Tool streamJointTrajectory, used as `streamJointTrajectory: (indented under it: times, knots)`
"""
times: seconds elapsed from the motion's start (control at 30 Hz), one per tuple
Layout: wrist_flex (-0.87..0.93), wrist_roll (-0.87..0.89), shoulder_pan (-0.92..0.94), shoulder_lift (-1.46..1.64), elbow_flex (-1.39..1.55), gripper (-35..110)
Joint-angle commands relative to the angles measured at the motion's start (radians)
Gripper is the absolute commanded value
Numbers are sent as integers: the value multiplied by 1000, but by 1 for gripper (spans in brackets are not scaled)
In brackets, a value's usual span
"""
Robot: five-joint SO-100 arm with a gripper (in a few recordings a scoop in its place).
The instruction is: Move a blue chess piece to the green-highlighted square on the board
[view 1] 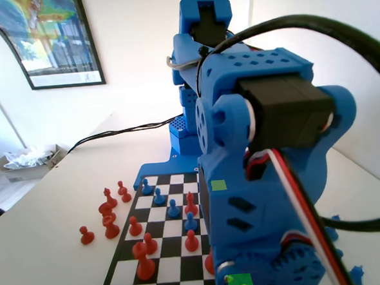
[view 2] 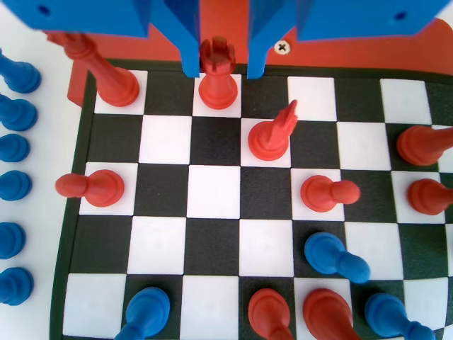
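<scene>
My gripper [view 2: 223,71] is open and hangs low over the row of the board [view 2: 170,145] farthest from my base. Its two jaws straddle a red castle-topped piece [view 2: 216,88] that stands on a white square, with a small gap on the right side. I cannot pick out the task's blue chess piece: the blue pieces near the gripper, such as the blue pawn [view 2: 333,255], are round-headed. In the fixed view the arm's bulk fills the right half, and the green-highlighted square [view 1: 239,283] peeks out at the bottom edge. A paler yellow-green square [view 1: 218,185] shows farther up the board.
Red pieces stand close by: a tall one [view 2: 106,74] left of the jaws, a pointed one [view 2: 272,134] just below right, and red pawns [view 2: 92,186]. Several blue pawns [view 2: 14,184] line the table left of the board in the wrist view. Red pieces [view 1: 107,218] stand off the board.
</scene>
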Motion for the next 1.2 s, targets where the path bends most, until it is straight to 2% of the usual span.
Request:
streamJointTrajectory:
  times: [0.0, 1.17]
  knots:
    - [12, -14, -8, 44, -63, 10]
    - [8, -31, -29, 37, -15, 6]
